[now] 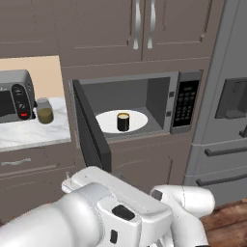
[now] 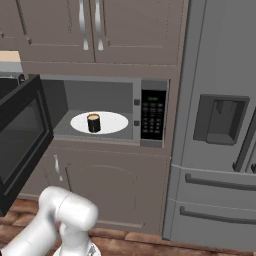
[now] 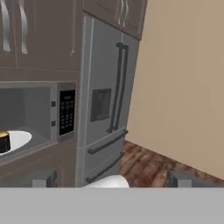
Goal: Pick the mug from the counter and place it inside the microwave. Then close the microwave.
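Note:
The black mug [image 1: 123,121] [image 2: 93,122] stands upright on the white turntable plate [image 1: 107,120] inside the microwave [image 1: 185,101] [image 2: 153,114]. The black glass door [image 1: 91,128] [image 2: 20,130] hangs wide open to the left. In the hand view my gripper [image 3: 113,179] is open, its fingertips [image 3: 43,178] far apart with nothing between them. It is drawn back from the microwave and faces right of it; the mug [image 3: 3,142] sits at the left edge of that view. The marble counter [image 1: 34,132] lies left of the door.
A silver toaster oven [image 1: 14,96] and an olive-yellow jar [image 1: 45,111] stand on the counter. A grey fridge [image 1: 226,120] [image 2: 220,130] [image 3: 105,100] flanks the microwave on the right. Upper cabinets [image 2: 90,30] hang above. A tan wall [image 3: 183,78] and wood floor [image 3: 148,166] lie further right.

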Controlling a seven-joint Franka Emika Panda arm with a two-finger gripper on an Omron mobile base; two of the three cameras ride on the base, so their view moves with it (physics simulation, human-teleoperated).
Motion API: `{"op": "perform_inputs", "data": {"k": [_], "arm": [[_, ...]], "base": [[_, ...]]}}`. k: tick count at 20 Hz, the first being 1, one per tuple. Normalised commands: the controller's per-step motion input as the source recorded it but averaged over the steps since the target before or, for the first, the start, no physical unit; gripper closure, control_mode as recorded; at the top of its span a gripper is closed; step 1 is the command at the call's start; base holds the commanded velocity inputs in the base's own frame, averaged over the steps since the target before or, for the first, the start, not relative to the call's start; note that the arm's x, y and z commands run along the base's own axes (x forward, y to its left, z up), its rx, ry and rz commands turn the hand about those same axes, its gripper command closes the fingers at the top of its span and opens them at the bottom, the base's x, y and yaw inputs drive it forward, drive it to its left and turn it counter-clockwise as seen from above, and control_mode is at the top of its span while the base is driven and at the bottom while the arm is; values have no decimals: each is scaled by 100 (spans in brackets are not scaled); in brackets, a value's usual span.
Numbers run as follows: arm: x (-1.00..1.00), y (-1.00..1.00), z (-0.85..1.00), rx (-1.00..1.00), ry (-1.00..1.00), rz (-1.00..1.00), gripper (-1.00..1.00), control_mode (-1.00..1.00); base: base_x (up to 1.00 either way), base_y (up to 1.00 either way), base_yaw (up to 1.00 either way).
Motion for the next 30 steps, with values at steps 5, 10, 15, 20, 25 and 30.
{"op": "perform_inputs", "data": {"k": [5, 10, 15, 20, 25, 30], "arm": [[51, 21, 0, -5, 8, -19, -100, -100], [37, 20, 0, -9, 3, -6, -100, -100], [20, 34, -1, -10, 0, 0, -100, -100], [18, 34, -9, -13, 0, 0, -100, -100], [35, 11, -33, -9, 0, 0, -100, -100], [40, 0, -52, -1, 1, 0, -100, -100]], "base": [[0, 0, 0], [0, 0, 0], [0, 0, 0], [0, 0, 0], [0, 0, 0], [0, 0, 0]]}}
